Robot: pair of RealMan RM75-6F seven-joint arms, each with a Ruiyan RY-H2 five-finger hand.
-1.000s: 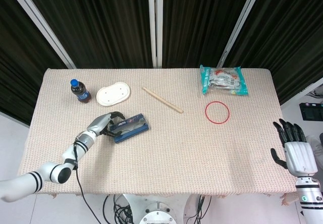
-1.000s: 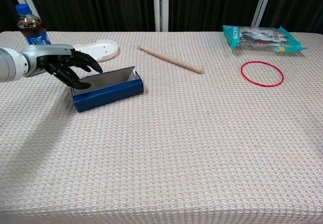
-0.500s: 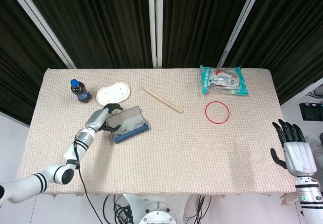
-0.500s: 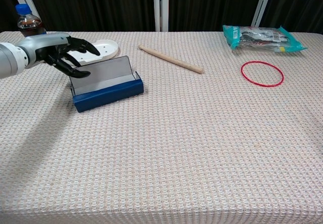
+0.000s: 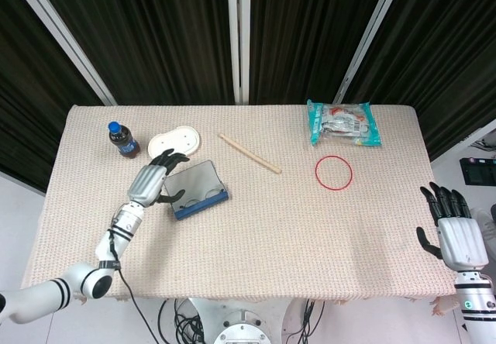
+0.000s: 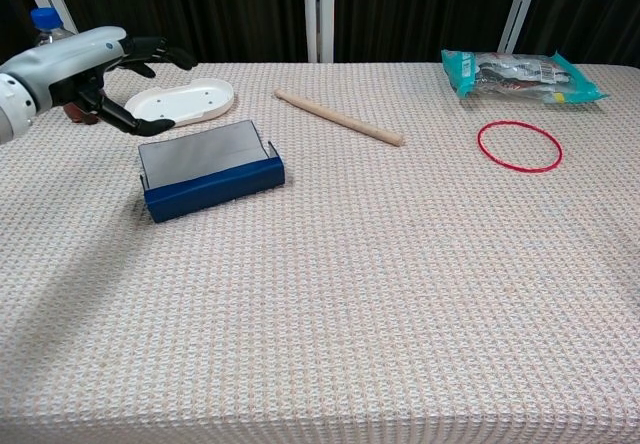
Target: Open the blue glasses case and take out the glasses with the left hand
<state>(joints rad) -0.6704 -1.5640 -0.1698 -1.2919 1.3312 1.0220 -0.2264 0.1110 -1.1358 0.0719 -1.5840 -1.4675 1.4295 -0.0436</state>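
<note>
A: What has changed since the earlier frames?

B: The left hand (image 6: 85,64) has lifted off the lid and drawn back toward the far left, and the lid of the blue glasses case (image 6: 210,169) now stands fully open. The hand hovers with its fingers spread, holding nothing.

A: Where is the case?

B: On the left part of the table (image 5: 256,243), just near of the white dish (image 5: 173,143) and right of the bottle (image 5: 122,140). The glasses themselves cannot be made out in either view.

A: How should the contents be handled?

B: Glasses are probably light, stiff and fragile at the lenses and hinges. A sensible hold is a light pinch on the frame's bridge or a temple arm. The case is light too and may slide on the woven cloth.

A: And the right hand (image 5: 457,232)?

B: It hovers at the near right edge, fingers extended, empty.
</note>
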